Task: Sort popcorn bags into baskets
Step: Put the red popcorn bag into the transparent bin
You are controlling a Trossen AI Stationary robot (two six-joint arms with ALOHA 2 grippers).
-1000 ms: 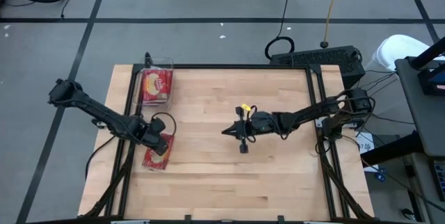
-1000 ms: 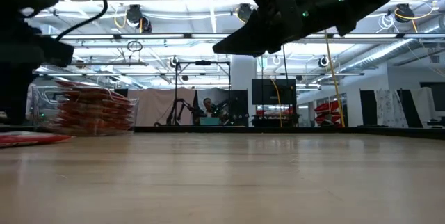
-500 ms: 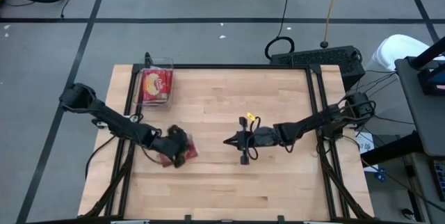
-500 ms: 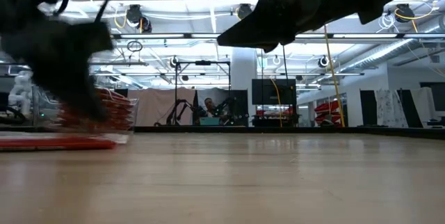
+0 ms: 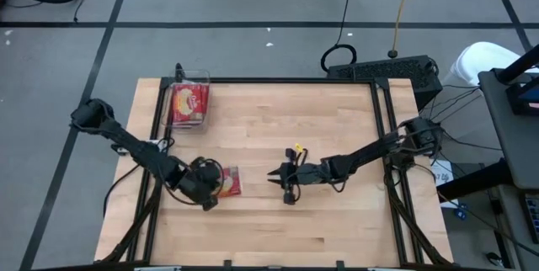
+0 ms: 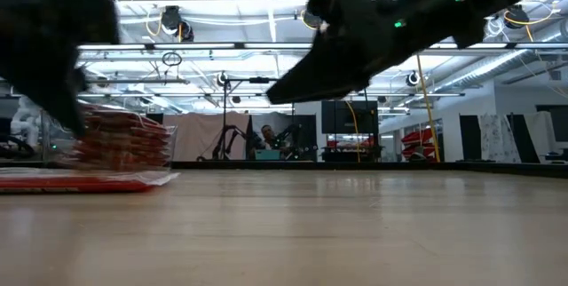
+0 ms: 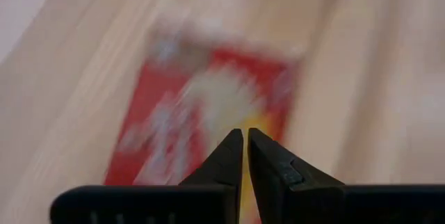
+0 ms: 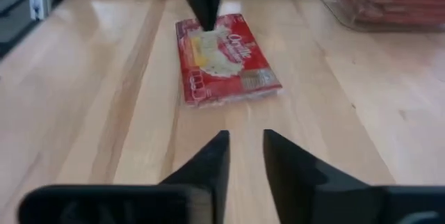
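Flat on the wooden desk (image 5: 337,220), toward its left half, lies one red popcorn bag (image 5: 229,182), picture side up, yellow-cream popcorn print showing in the right wrist view (image 8: 224,58). Sits loose, gripped by nothing. Just beside and partly over its left edge hangs the left pincer (image 5: 205,183), tips pressed together with only a hairline between them (image 7: 245,156), pointing down at the packet, whose red and cream face blurs beneath. Whether those tips touch the wrapper cannot be told. Well apart, at the desk's far left corner, stands the clear basket (image 5: 189,103), holding more red popcorn bags stacked inside, the top one showing its popcorn picture; seen from table height as a see-through bin (image 6: 124,144) filled with red packets. Right of the loose bag, near the desk's middle, hovers the right pincer (image 5: 275,175), aimed toward the packet, fingers (image 8: 208,161) standing slightly apart with bare wood in the gap, clamped on nothing.
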